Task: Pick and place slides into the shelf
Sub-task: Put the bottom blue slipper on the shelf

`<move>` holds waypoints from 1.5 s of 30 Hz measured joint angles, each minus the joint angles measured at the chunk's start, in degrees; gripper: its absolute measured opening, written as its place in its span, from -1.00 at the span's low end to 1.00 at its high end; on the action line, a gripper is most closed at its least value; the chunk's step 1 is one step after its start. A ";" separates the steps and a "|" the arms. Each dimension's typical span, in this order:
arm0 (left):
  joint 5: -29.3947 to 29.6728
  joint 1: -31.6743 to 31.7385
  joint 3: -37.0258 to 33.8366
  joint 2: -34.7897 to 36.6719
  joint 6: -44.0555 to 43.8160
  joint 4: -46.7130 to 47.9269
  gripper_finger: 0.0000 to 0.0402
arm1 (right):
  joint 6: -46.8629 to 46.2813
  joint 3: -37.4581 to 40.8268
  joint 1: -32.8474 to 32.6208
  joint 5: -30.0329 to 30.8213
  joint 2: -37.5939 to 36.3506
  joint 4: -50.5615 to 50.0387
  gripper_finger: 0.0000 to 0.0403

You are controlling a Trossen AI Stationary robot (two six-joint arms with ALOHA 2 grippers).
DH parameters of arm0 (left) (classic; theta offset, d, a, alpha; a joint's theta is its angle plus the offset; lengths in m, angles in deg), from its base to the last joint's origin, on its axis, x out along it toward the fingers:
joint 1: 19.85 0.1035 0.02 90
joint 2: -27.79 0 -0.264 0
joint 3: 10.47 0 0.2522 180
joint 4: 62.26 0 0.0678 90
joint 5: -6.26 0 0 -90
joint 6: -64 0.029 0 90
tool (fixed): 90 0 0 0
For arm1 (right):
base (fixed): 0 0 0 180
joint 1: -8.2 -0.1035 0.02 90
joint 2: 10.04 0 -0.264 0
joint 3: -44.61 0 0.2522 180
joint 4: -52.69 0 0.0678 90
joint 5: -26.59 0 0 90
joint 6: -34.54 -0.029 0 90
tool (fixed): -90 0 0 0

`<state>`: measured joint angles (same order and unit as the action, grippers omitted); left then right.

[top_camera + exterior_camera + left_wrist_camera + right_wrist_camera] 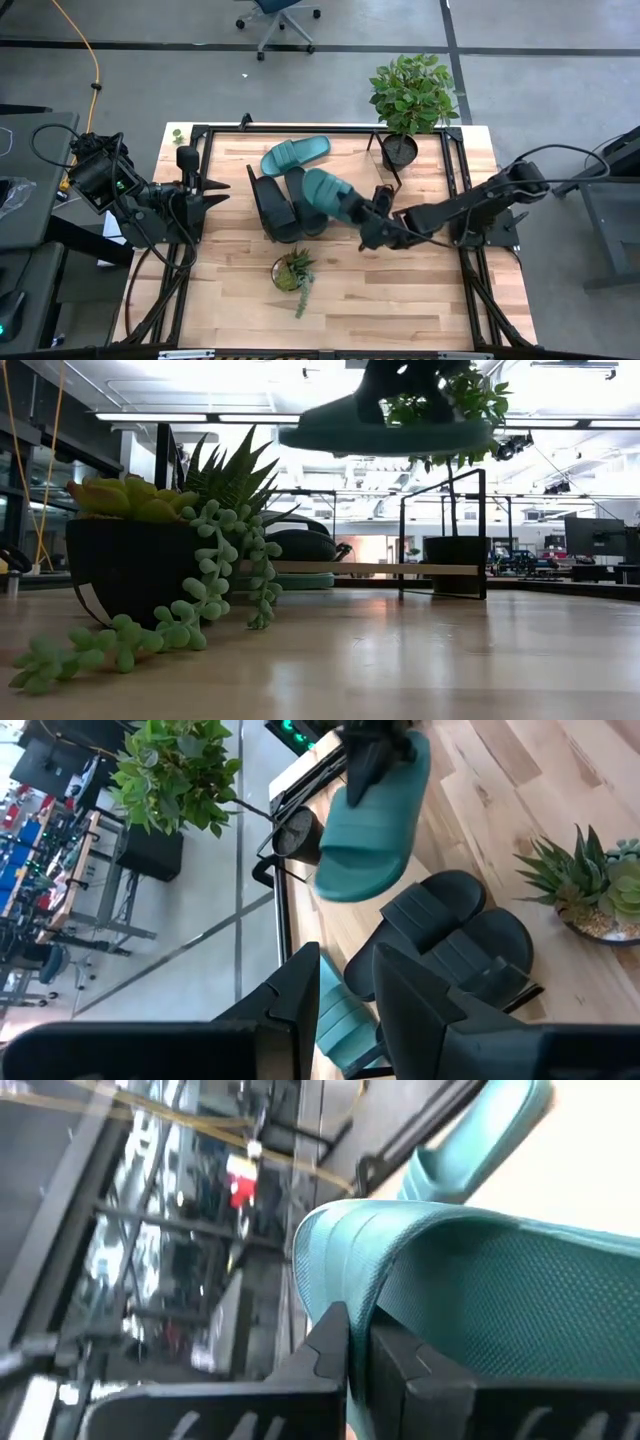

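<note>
The right pincer (372, 222) is clenched on the strap end of a teal slide (330, 192), its two dark fingers pinched tight against the ribbed strap edge in the right wrist view. The teal slide hangs in the air, off the counter (400, 290): in the low view it floats high above the wood, level with the ceiling lights, with the pincer on top of it. From the pincer, the sandal reaches out away from the right arm, its far end over the two black slides (285, 205), which lie side by side on the shelf (230, 165) just beyond and below the pincer. The second teal slide (295, 153) lies farther out past the black pair, toward the shelf's back edge. A tall potted plant (410, 95) stands behind the right pincer near the shelf's end frame, and a small succulent pot (292, 272) sits on the counter on the pincer's near side, apart from the sandals. The left pincer (215, 190) waits at the shelf's opposite end, released, its fingers parted with a gap between them, pointing toward the black slides.
</note>
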<state>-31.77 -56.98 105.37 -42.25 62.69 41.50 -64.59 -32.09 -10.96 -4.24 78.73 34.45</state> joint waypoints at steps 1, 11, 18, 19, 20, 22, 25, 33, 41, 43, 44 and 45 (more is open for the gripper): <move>0.00 0.02 -0.02 0.00 0.03 0.02 -0.58 | -0.05 0.00 0.64 0.48 0.58 0.82 -1.00; -2.26 0.00 -0.02 0.11 0.03 0.02 -0.58 | -4.84 0.00 4.96 12.13 8.67 12.29 -1.00; -3.55 0.00 -0.02 0.11 1.75 0.02 -0.58 | -13.21 0.00 5.34 16.88 11.17 12.24 -1.00; -3.54 0.00 -0.02 0.11 1.81 0.02 -0.58 | -13.98 0.00 5.62 16.90 11.53 12.26 -1.00; -3.54 0.00 -0.02 0.11 2.11 0.02 -0.58 | -14.73 0.00 5.92 16.87 11.87 12.24 -1.00; -3.54 0.00 -0.02 0.11 2.48 0.02 -0.58 | -15.75 0.00 6.64 16.93 12.47 12.41 -1.00; -3.52 0.00 -0.02 0.11 2.57 0.02 -0.57 | -16.51 0.00 7.98 16.90 13.24 12.47 -1.00; -3.84 0.00 -0.02 0.11 2.51 0.02 -0.57 | -17.67 0.00 10.19 16.55 13.34 12.65 -1.00; -3.98 0.00 -0.02 0.11 2.35 0.02 -0.57 | -17.94 0.00 12.16 13.13 13.34 10.93 -1.00; -3.98 0.00 -0.02 0.11 2.35 0.02 -0.57 | -18.33 0.00 12.64 11.91 13.34 10.19 -1.00; -3.98 0.00 -0.02 0.11 2.35 0.02 -0.57 | -18.94 0.00 12.85 11.39 13.34 9.62 -1.00; -3.98 0.00 -0.02 0.11 2.35 0.02 -0.57 | -19.30 0.00 12.97 10.93 13.34 9.08 -1.00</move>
<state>-35.75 -56.98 105.35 -42.14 65.03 41.52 -83.89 -32.09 2.01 6.69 92.07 43.53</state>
